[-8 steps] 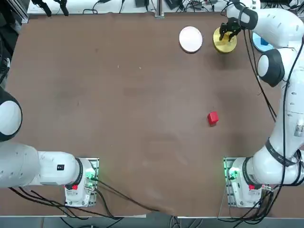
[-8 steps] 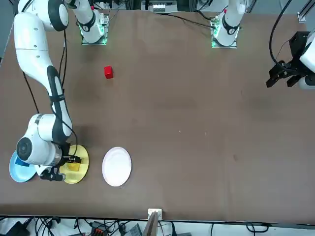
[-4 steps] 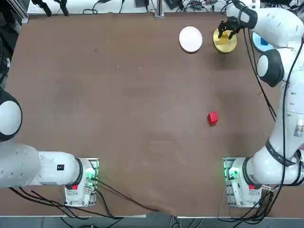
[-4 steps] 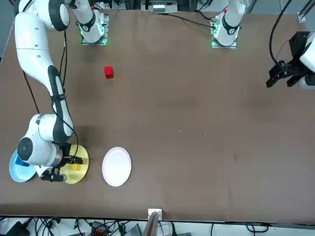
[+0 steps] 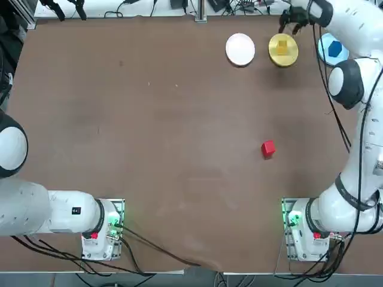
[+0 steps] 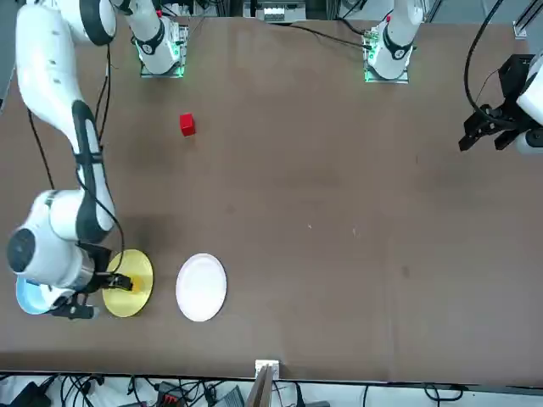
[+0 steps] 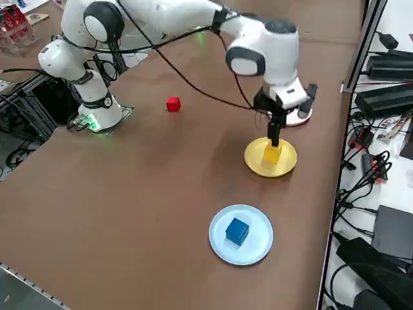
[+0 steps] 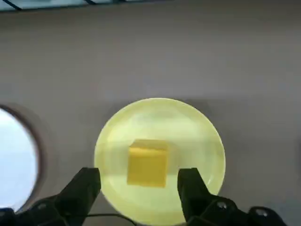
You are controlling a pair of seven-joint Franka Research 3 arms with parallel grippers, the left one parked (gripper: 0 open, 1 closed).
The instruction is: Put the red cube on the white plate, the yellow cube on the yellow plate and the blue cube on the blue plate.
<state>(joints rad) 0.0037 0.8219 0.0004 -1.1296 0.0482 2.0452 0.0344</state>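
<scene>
The yellow cube (image 8: 147,163) rests on the yellow plate (image 8: 197,136), free of any grip. My right gripper (image 8: 138,178) hangs open above it, fingers (image 8: 87,184) apart on either side. From the right side the gripper (image 7: 274,137) is raised over the yellow cube (image 7: 273,154) and yellow plate (image 7: 255,158). The blue cube (image 7: 237,230) lies on the blue plate (image 7: 258,248). The red cube (image 5: 268,148) sits alone on the brown table, well short of the white plate (image 5: 240,49), which holds nothing.
The three plates stand in a row along the table's far edge in the top view, blue plate (image 5: 324,51) rightmost. Cables and boxes (image 7: 387,97) lie beyond that edge. My right arm (image 5: 359,89) arches over the right side.
My right gripper opened, let go of the yellow cube on the yellow plate and rose away from it. The red cube has not moved.
</scene>
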